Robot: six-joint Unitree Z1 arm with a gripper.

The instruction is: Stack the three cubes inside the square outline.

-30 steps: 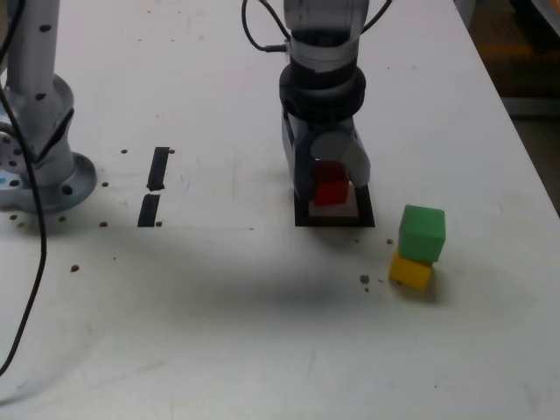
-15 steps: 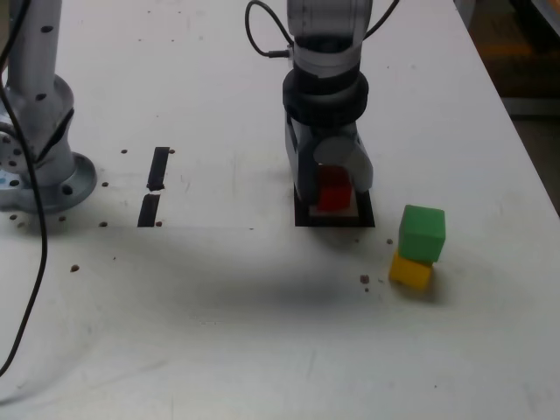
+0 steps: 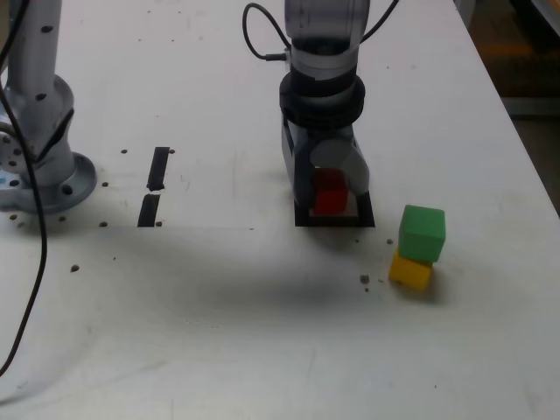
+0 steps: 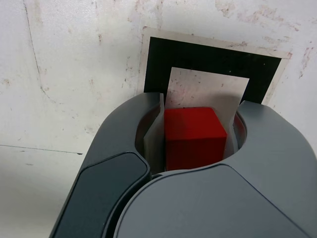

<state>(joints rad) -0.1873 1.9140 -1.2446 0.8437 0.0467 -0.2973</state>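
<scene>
Red cube (image 3: 331, 192) was between the opening gripper (image 3: 331, 179) fingers at the square outline (image 3: 334, 219); green cube (image 3: 423, 232) topped yellow cube (image 3: 409, 272) at four o'clock.

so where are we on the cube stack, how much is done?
Done: nothing is stacked in the square outline yet. In hand: the gripper is opening around the red cube at the outline's white centre; whether it touches down can't be told. Left: finish releasing it, then bring over the other two. The green cube sits on the yellow cube outside the outline, on the exterior view's right.
</scene>
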